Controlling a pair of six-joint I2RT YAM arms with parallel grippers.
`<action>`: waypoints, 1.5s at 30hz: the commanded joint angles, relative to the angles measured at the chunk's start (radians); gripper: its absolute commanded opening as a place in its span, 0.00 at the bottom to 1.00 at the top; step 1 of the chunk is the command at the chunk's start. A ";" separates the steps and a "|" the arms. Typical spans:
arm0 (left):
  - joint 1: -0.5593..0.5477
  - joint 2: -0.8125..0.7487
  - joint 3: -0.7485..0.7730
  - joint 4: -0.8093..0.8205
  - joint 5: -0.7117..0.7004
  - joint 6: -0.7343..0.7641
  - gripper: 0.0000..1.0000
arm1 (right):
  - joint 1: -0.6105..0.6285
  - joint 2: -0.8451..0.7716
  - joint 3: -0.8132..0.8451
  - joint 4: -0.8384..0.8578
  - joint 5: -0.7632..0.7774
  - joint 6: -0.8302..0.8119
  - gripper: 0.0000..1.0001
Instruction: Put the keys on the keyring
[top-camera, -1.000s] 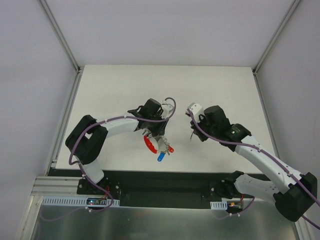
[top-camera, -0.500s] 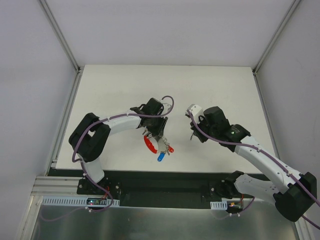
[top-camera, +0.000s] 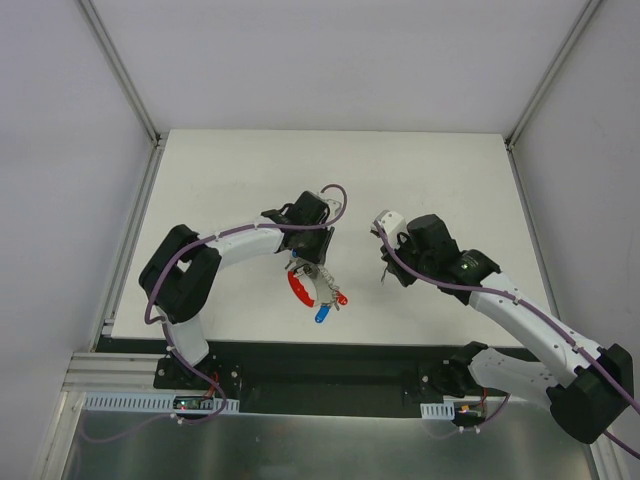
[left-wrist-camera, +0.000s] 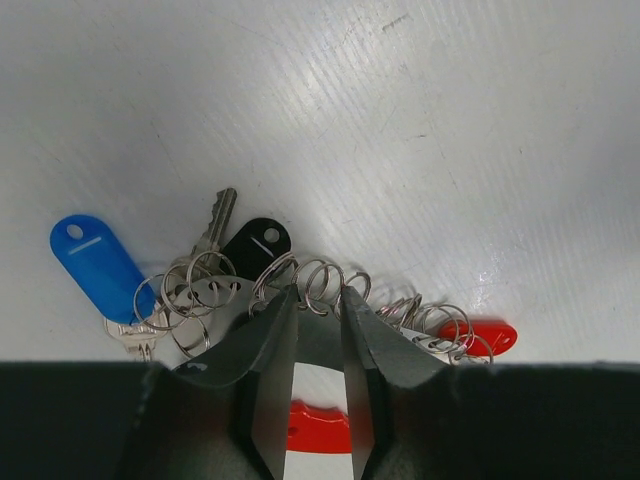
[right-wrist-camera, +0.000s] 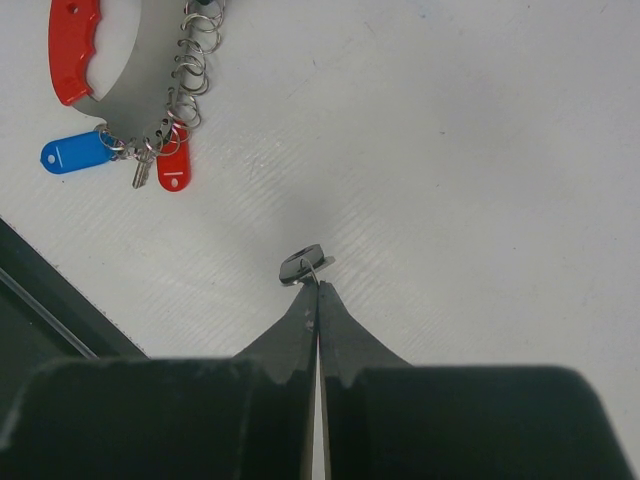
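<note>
The keyring (top-camera: 303, 288) lies on the white table (top-camera: 420, 180), a bunch of silvery rings (left-wrist-camera: 190, 290) with a red-handled curved metal plate. On it hang a blue tag (left-wrist-camera: 97, 267), a black tag (left-wrist-camera: 255, 243) and a red tag (left-wrist-camera: 487, 335). My left gripper (left-wrist-camera: 320, 290) stands over the bunch, its jaws narrowly apart around the rings. To the right, my right gripper (right-wrist-camera: 318, 283) is shut on a small dark-headed key (right-wrist-camera: 303, 267), held well above the table and apart from the keyring.
Grey walls with metal rails (top-camera: 120, 70) close in the table on three sides. The black base strip (top-camera: 330, 365) runs along the near edge, just below the keyring.
The left arm's wrist has shifted slightly up and left over the bunch. The keyring and the right arm with its key have stayed where they were.
</note>
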 joint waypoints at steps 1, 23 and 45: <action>-0.009 0.014 0.024 -0.032 -0.010 -0.026 0.22 | -0.006 -0.020 0.000 0.016 -0.009 0.008 0.01; -0.021 -0.010 -0.002 -0.044 0.070 -0.054 0.26 | -0.007 -0.017 0.000 0.015 -0.021 0.008 0.01; -0.044 0.031 -0.029 -0.044 0.034 -0.051 0.14 | -0.009 -0.021 -0.004 0.016 -0.033 0.008 0.01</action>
